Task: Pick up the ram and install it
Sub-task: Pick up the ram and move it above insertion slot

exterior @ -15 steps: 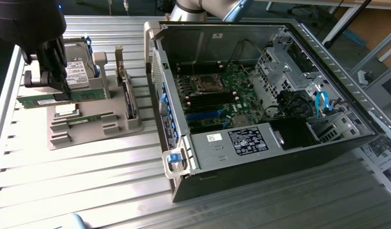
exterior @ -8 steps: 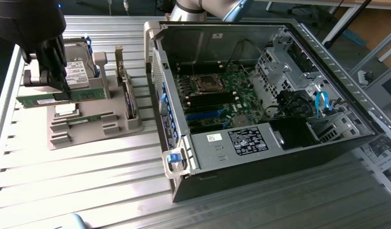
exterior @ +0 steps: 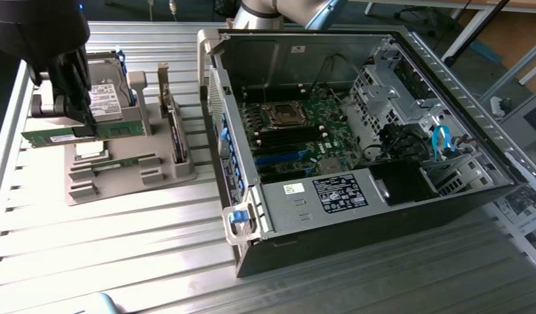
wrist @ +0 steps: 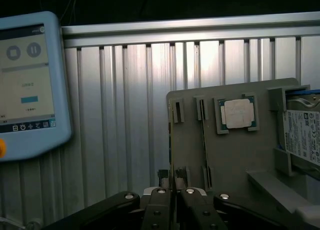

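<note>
In the exterior view we see the pincer at the exterior view's left, its dark fingers closed narrowly on the ram. The ram is a long green stick held level and lengthwise. It hangs over the grey holder, just in front of the hard drive that stands in that holder. Lower in the holder we make out a second green stick lying in a slot. The holder rests on the ribbed metal table. To the exterior view's right of it stands the open computer case, with its green board facing up inside. The ram is well apart from that board.

In the wrist view we look down past the pincer. Its two fingers are drawn close together, with only a thin gap between them. In that gap we see the ram edge-on as a dark, thin line, gripped from both sides. Beyond it lies the grey holder on the ribbed table. A square silver chip sits in a recess of the holder, and the hard drive with its white label is at the holder's far side. A pale blue touch-screen tablet lies on the table, apart from the holder.
</note>
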Controlling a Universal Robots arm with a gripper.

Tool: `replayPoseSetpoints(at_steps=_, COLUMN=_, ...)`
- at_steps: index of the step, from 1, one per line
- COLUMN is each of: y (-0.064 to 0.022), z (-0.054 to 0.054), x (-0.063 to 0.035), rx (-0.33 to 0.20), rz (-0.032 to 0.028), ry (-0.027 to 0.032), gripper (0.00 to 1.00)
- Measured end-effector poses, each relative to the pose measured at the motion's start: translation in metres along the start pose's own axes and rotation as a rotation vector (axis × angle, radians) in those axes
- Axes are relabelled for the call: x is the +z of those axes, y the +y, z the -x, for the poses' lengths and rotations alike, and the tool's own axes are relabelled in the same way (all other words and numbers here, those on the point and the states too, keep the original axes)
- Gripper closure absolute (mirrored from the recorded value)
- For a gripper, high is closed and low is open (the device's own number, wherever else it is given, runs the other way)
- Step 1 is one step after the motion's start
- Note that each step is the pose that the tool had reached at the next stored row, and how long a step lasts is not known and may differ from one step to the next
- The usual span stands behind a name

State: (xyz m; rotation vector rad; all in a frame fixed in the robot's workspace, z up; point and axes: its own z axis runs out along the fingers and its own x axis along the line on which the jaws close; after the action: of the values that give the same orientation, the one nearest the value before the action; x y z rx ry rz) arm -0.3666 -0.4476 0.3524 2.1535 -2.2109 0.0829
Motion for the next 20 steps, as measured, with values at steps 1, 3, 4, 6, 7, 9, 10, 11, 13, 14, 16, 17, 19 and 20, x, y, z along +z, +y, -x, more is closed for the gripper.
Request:
replayPoseSetpoints(at_steps=1, y=0.0, z=0.0, x=-0.0001, rx=0.0, rz=0.0001, ry=0.0001, gripper=0.86)
replayPoseSetpoints(at_steps=3, y=0.0, z=-0.0001, x=-0.0005, rx=0.001, rz=0.0, ry=0.0003, gripper=0.86)
replayPoseSetpoints(at_steps=4, y=0.0, z=-0.0001, x=-0.0006, rx=0.001, rz=0.0, ry=0.0003, gripper=0.86)
replayPoseSetpoints(at_steps=6, y=0.0, z=-0.0001, x=-0.001, rx=0.001, rz=0.0001, ry=0.0006, gripper=0.86)
replayPoseSetpoints(at_steps=7, y=0.0, z=-0.0001, x=-0.0011, rx=0.002, rz=0.0001, ry=0.0006, gripper=0.86)
replayPoseSetpoints(at_steps=9, y=0.0, z=-0.0002, x=-0.0017, rx=0.002, rz=0.0001, ry=0.0012, gripper=0.86)
replayPoseSetpoints(at_steps=10, y=0.0, z=-0.0002, x=-0.0019, rx=0.002, rz=0.0002, ry=0.0013, gripper=0.86)
replayPoseSetpoints(at_steps=11, y=0.0, z=-0.0002, x=-0.0021, rx=0.002, rz=0.0002, ry=0.0015, gripper=0.86)
replayPoseSetpoints(at_steps=13, y=0.0, z=-0.0003, x=-0.0025, rx=0.003, rz=0.0001, ry=0.0018, gripper=0.86)
replayPoseSetpoints(at_steps=14, y=0.0, z=-0.0003, x=-0.0028, rx=0.003, rz=0.0002, ry=0.002, gripper=0.86)
replayPoseSetpoints(at_steps=16, y=0.0, z=-0.0005, x=-0.0041, rx=0.005, rz=0.0003, ry=0.0026, gripper=0.86)
replayPoseSetpoints(at_steps=17, y=0.0, z=-0.0008, x=-0.0048, rx=0.007, rz=0.0004, ry=0.0029, gripper=0.86)
replayPoseSetpoints(at_steps=19, y=0.0, z=-0.0009, x=-0.005, rx=0.007, rz=0.0005, ry=0.0029, gripper=0.86)
replayPoseSetpoints(at_steps=20, y=0.0, z=-0.001, x=-0.0052, rx=0.007, rz=0.0005, ry=0.003, gripper=0.86)
